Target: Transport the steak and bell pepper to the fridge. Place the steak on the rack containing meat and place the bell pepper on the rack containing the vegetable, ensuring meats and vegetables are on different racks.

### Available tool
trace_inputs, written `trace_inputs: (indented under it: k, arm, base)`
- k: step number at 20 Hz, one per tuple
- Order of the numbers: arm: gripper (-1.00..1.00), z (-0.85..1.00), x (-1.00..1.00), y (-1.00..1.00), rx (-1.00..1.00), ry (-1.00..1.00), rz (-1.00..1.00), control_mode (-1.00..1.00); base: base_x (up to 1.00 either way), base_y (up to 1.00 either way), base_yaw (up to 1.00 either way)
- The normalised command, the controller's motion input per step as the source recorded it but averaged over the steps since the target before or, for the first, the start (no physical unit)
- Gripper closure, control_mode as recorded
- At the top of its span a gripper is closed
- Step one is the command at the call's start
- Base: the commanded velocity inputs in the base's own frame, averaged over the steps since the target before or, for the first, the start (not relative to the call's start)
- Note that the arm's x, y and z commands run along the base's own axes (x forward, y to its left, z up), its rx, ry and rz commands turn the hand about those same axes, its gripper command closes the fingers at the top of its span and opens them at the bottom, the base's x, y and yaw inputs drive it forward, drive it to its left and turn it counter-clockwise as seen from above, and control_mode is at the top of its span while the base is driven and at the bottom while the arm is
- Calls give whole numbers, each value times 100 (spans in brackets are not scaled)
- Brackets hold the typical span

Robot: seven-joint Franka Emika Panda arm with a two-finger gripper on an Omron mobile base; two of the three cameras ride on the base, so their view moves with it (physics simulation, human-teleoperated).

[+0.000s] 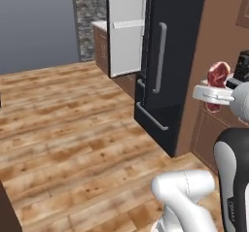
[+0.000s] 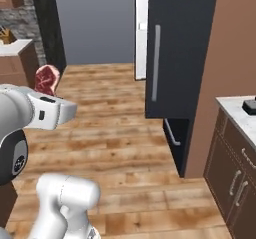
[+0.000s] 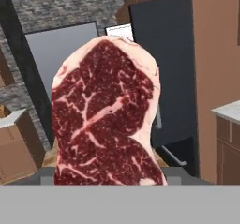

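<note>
A: As the hand carries it upright, the steak (image 3: 105, 115) stands on edge in the gripper (image 1: 214, 94), its marbled red face and pale fat rim turned toward the hand camera. The jaws are clamped on its lower part.

B: Where is it in the room?

A: Above the wooden floor (image 1: 73, 129), near the fridge (image 2: 182, 48) but apart from it, just beside the brown cabinet (image 1: 206, 134).

B: Is the fridge open?

A: One door (image 1: 125, 29) is swung out, showing its pale inner face with door bins; I cannot tell what they hold. The black door with the grey bar handle (image 2: 156, 63) is swung open too. The shelves inside are hidden.

B: Anything else nearby?

A: A counter (image 2: 240, 110) to the right with a dark item (image 2: 250, 104) on it.
</note>
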Motion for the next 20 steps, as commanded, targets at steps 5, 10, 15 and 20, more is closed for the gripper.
trace_inputs:
  k: [5, 10, 15, 20]
  arm:
    - [100, 0, 0, 0, 0, 0, 0, 100]
    - [100, 0, 0, 0, 0, 0, 0, 100]
    - [100, 0, 0, 0, 0, 0, 0, 100]
    - [100, 0, 0, 0, 0, 0, 0, 100]
  base:
    - [100, 0, 6]
    - [100, 0, 1]
    - [100, 0, -4]
    - [100, 6, -12]
